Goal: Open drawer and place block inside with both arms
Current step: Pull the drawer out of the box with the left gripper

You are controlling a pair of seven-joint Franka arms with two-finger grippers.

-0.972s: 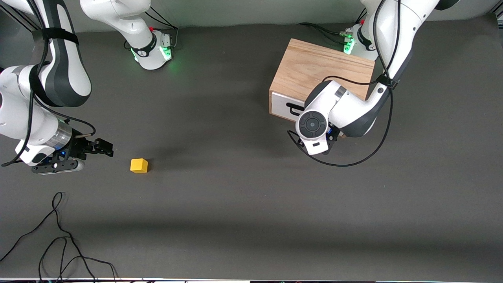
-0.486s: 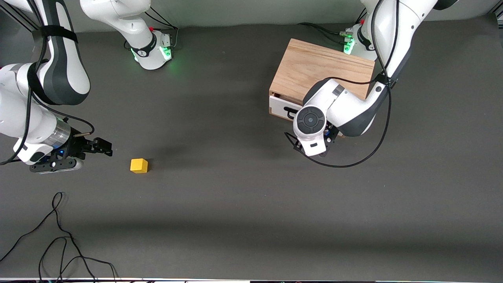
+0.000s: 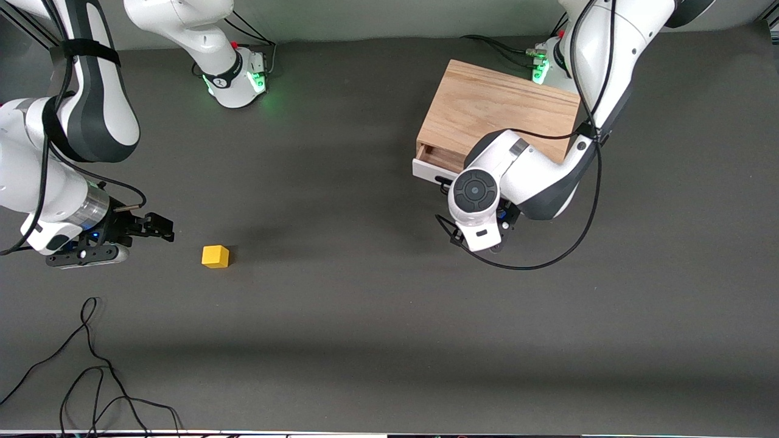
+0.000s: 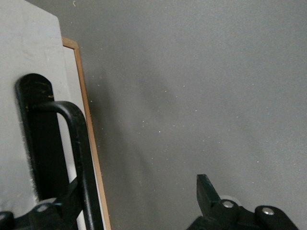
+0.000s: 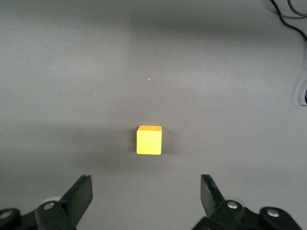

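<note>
The drawer (image 3: 426,171) of the light-wood box (image 3: 499,109) stands a little way out, with a strip of brown interior (image 3: 443,157) showing. My left gripper (image 4: 139,191) is open in front of the drawer, under its own wrist in the front view. One finger (image 4: 67,199) is hooked in the black wire handle (image 4: 79,143) against the white front panel (image 4: 29,48); the other finger is over bare table. The yellow block (image 3: 215,256) lies on the table toward the right arm's end. My right gripper (image 3: 161,228) is open and empty beside it, with the block (image 5: 149,140) centred ahead of its fingers (image 5: 146,184).
A loose black cable (image 3: 91,365) lies on the table nearer the front camera than the right gripper. The left arm's own cable (image 3: 523,261) hangs in a loop below its wrist. Both arm bases stand along the table's back edge.
The drawer has slid out of the box toward the front camera, baring its wood interior, and the left wrist has moved with it. The right gripper has barely moved; the block is still.
</note>
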